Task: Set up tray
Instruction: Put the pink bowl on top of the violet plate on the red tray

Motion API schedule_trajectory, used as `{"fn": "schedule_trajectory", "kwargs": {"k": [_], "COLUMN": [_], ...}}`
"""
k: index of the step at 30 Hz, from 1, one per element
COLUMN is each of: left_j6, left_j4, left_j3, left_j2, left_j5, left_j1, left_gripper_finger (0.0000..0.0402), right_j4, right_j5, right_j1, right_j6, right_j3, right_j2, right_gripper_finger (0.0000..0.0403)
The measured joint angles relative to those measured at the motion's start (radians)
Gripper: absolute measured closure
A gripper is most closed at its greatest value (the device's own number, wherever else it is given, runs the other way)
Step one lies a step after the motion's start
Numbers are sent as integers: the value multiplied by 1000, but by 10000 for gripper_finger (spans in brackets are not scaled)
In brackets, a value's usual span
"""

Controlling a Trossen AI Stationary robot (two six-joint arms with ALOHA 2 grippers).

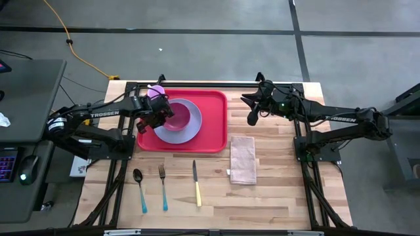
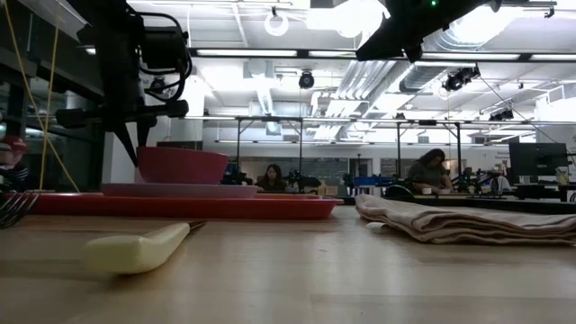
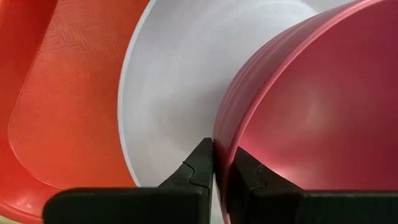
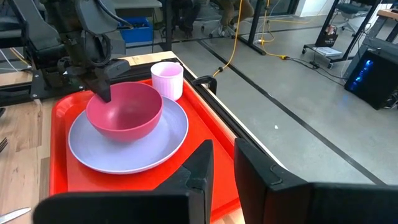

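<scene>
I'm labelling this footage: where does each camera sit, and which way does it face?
High: overhead, straight down on the tray, both arms.
Low: tabletop level, facing the room; arms overhead.
Left wrist: on the left hand, pinching the bowl rim.
Right wrist: behind the right hand, facing the tray.
All show the bowl.

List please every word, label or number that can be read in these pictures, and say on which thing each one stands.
"TROSSEN" - white letters on the left arm, high view.
"TROSSEN" - white letters on the right arm, high view; small, just readable.
No text shows on the tray, plate, bowl, cup, napkin or cutlery.
Signs and screens in the room behind, low view, are too small to read.
</scene>
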Motion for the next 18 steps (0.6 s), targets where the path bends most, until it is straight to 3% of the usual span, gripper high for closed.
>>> {"fn": "schedule_trajectory", "kwargs": {"k": [18], "left_j6": [3], "left_j4": [-6], "left_j3": [0], "left_j2": [0], "left_j5": [8], "left_j1": [0], "left_gripper_finger": [346], "right_j4": [0], "right_j5": [0], "right_j1": [0], "right_j6": [0], "right_j3": [0], "right_j2": [0], "right_gripper_finger": [370]}}
